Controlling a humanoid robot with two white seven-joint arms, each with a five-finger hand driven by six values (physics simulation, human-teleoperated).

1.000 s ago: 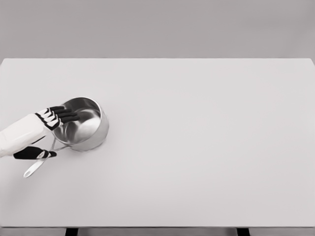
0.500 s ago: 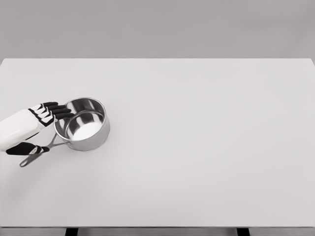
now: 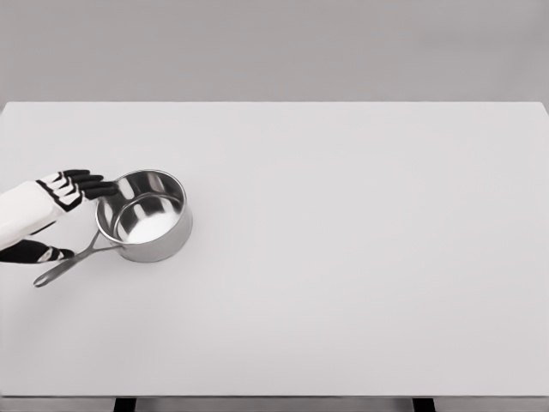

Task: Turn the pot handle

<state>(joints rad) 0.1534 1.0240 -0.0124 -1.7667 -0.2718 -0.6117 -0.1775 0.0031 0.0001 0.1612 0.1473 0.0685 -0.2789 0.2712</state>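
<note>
Pot (image 3: pixel 144 215) sits just right of left hand (image 3: pixel 53 204), perhaps touching.

I see no writing anywhere. My pot (image 3: pixel 146 215) carries no brand, label or number that I can read. The table (image 3: pixel 360 257) bears no sign either.

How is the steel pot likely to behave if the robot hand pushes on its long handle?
The pot looks rigid, shiny metal, so it would probably slide and pivot on the smooth table rather than bend. It sits wide, low and empty, so tipping seems unlikely. The thin handle may slip against the left robot hand.
</note>
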